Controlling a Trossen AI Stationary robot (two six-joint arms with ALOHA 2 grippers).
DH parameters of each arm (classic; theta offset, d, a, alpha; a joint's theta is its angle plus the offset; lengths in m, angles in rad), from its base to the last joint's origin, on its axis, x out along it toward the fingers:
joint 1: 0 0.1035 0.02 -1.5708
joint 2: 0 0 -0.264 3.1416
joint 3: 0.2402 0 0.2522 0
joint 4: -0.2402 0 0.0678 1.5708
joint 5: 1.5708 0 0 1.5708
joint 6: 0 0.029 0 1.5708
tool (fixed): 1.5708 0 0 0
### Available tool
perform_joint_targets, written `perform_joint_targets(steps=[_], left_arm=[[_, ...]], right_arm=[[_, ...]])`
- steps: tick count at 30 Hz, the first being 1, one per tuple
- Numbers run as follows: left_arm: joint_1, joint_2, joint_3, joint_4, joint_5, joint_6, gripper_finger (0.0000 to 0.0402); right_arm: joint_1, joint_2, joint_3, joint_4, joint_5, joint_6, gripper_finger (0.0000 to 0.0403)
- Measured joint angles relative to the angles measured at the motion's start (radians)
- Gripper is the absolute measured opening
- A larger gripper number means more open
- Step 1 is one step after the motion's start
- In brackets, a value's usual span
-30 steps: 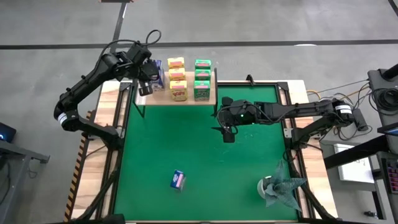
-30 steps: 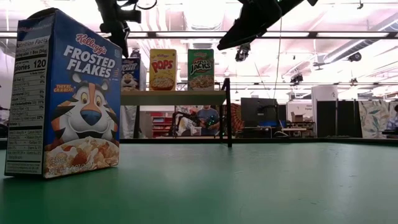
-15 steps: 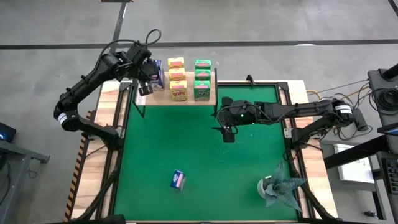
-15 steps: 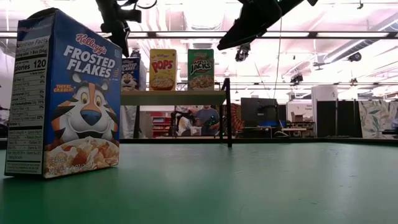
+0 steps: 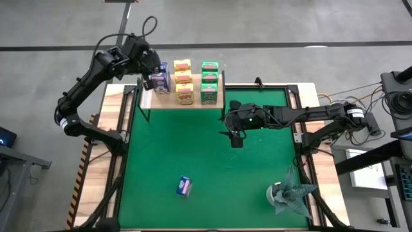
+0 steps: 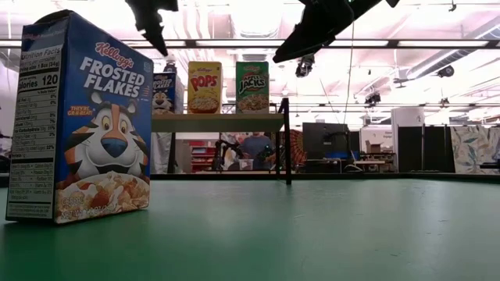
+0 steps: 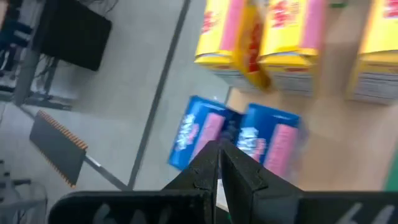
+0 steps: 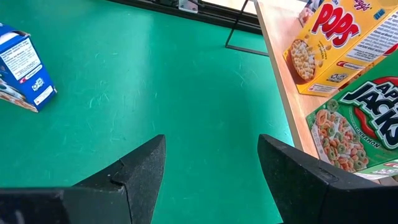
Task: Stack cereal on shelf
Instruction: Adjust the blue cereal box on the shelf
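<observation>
Place: robotics lab or open workshop hall.
Floor: bare grey concrete (image 5: 270, 19) with painted lines, seen from above.
Ceiling: long rows of strip lights (image 6: 234, 43) in the low view.
Background: desks with dark monitors (image 6: 324, 140), a seated person (image 6: 254, 148), partition panels (image 6: 418, 148).
Rig: wood-edged table (image 5: 309, 90) under a green mat (image 5: 212, 161), loose cables (image 5: 380, 96) and equipment stands at the side.
</observation>
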State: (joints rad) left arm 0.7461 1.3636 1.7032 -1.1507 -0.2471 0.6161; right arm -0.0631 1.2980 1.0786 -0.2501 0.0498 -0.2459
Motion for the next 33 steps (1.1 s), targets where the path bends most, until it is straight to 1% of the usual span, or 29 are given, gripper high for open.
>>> perform_joint_targets(steps=[3,6,10,19,33], left_arm=[[0.037,0.005,-0.014,0.035,-0.004,0.008,0.0001],[0.081,0.021,-0.023,0.035,-0.005,0.009,0.0],[0.133,0.04,-0.023,0.045,-0.005,-0.02,0.0],[0.198,0.083,-0.023,0.041,-0.006,-0.048,0.0],[0.224,0.095,-0.033,0.013,-0.006,-0.075,0.0]], right_arm=[[0.0,0.0,0.0,0.0,0.0,0.007,0.0244],[0.0,0.0,0.0,-0.003,0.0,0.011,0.0244],[0.0,0.0,0.0,-0.004,0.0,0.01,0.0244],[0.0,0.0,0.0,-0.005,0.0,0.006,0.0244],[0.0,0.0,0.0,-0.005,0.0,-0.001,0.0244]])
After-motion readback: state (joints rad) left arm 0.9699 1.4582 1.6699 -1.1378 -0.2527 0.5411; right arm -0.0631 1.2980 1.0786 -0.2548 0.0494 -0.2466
